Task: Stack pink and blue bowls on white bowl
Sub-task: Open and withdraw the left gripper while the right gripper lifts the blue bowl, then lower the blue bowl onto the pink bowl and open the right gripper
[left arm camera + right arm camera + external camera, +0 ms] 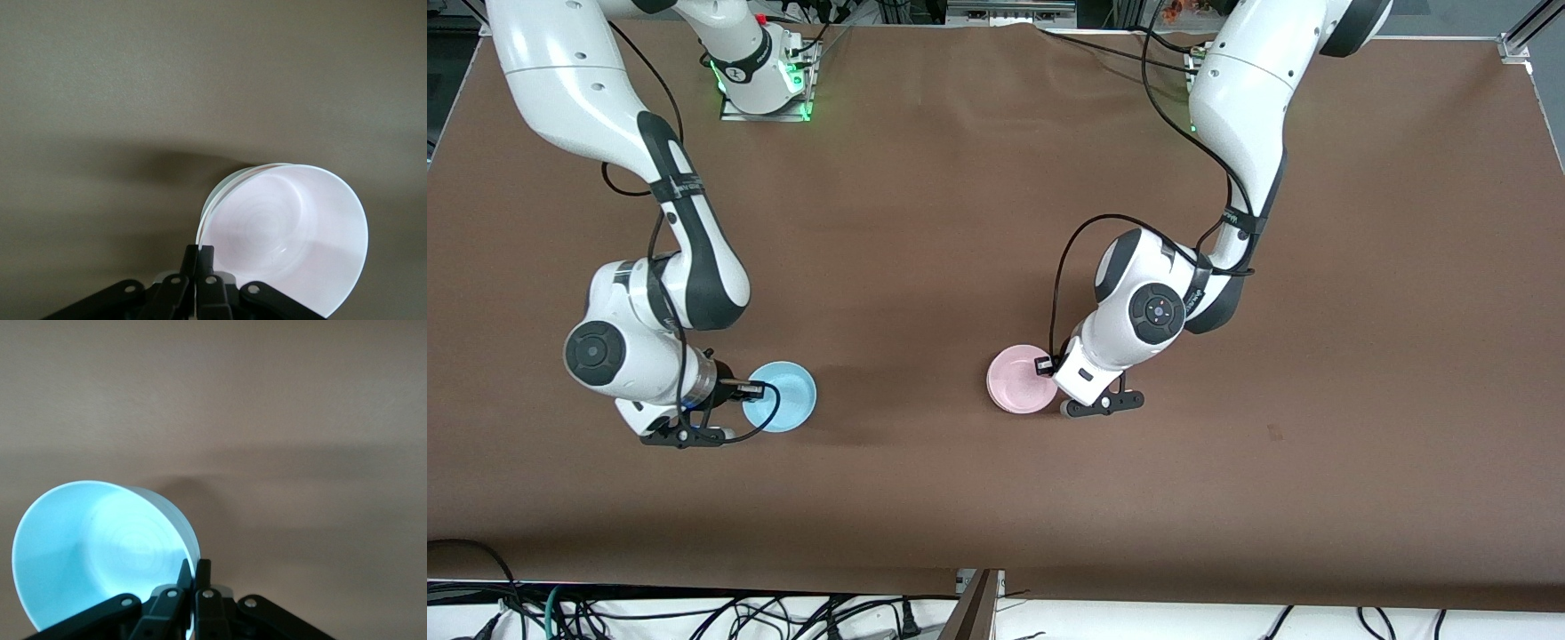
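My left gripper point(1044, 367) is shut on the rim of the pale pink bowl point(1016, 380) and holds it tilted just over the table's middle. In the left wrist view my left gripper point(199, 252) pinches the pink bowl point(287, 233), and a second pale rim point(230, 183) shows close under its rim. No separate white bowl shows in the front view. My right gripper point(754, 388) is shut on the rim of the sky blue bowl point(784, 397) and holds it tilted over the table toward the right arm's end. In the right wrist view my right gripper point(194, 570) pinches the blue bowl point(100, 547).
The brown table point(996, 178) bears nothing else in view. Cables run along the table's edge nearest the front camera point(694, 613). The arms' bases stand at the table's edge farthest from that camera.
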### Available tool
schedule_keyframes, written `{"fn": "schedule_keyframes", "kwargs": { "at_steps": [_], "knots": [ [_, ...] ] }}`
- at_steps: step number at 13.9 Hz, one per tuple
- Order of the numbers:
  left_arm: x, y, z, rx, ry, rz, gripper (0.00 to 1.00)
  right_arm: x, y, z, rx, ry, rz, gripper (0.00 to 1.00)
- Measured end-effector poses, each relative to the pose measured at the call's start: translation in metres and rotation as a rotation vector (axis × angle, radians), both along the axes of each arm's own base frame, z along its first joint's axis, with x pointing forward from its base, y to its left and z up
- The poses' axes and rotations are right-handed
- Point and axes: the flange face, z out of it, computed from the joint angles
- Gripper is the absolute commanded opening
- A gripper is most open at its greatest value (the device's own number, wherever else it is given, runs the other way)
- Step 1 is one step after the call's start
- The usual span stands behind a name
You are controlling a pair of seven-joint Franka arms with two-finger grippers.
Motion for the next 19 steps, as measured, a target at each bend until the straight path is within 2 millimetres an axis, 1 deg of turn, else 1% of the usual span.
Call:
{"fn": "schedule_keyframes", "kwargs": {
  "at_steps": [1,3,4,5,6,8,9,10,11,12,13,14,15,16,17,18,19],
  "knots": [
    [0.0,0.0,-0.004,0.001,0.0,0.001,0.0,0.002,0.006,0.011,0.007,-0.001,0.008,0.0],
    [0.0,0.001,-0.01,0.004,0.004,0.009,0.0,0.001,0.031,0.03,0.038,0.0,0.02,0.0],
    [0.0,0.001,-0.011,0.005,0.005,0.018,0.25,0.0,0.043,0.036,0.055,0.005,0.004,0.0],
    [0.0,0.001,-0.012,0.005,0.008,0.029,0.77,-0.001,0.056,0.043,0.07,0.009,-0.019,0.0],
    [0.001,0.001,-0.011,0.005,0.008,0.039,1.0,-0.004,0.07,0.048,0.082,0.012,-0.043,0.0],
    [0.006,0.001,-0.002,-0.002,-0.007,0.051,1.0,-0.011,0.101,0.052,0.091,0.018,-0.093,0.0],
    [0.009,0.003,0.008,-0.006,-0.014,0.055,1.0,-0.015,0.118,0.053,0.09,0.022,-0.117,0.0],
    [0.013,0.009,0.021,-0.002,-0.003,0.059,1.0,-0.02,0.132,0.053,0.088,0.025,-0.137,0.0],
    [0.017,0.023,0.038,0.005,0.019,0.066,1.0,-0.024,0.143,0.053,0.087,0.029,-0.156,0.0],
    [0.024,0.046,0.06,0.018,0.042,0.077,1.0,-0.026,0.151,0.052,0.087,0.029,-0.175,0.0],
    [0.032,0.08,0.086,0.052,0.062,0.079,1.0,-0.028,0.158,0.052,0.091,0.026,-0.194,0.0],
    [0.038,0.124,0.115,0.107,0.075,0.063,1.0,-0.03,0.169,0.052,0.098,0.017,-0.214,0.0],
    [0.042,0.174,0.147,0.16,0.083,0.027,1.0,-0.033,0.182,0.051,0.109,0.003,-0.239,0.0],
    [0.04,0.219,0.18,0.186,0.085,-0.008,1.0,-0.036,0.198,0.049,0.119,-0.011,-0.265,0.0],
    [0.035,0.259,0.214,0.19,0.083,-0.032,1.0,-0.042,0.218,0.045,0.132,-0.023,-0.291,0.0],
    [0.027,0.294,0.246,0.188,0.075,-0.031,1.0,-0.049,0.239,0.041,0.144,-0.03,-0.319,0.0],
    [0.018,0.322,0.272,0.184,0.072,-0.016,1.0,-0.057,0.263,0.038,0.159,-0.037,-0.354,0.0]
  ]
}}
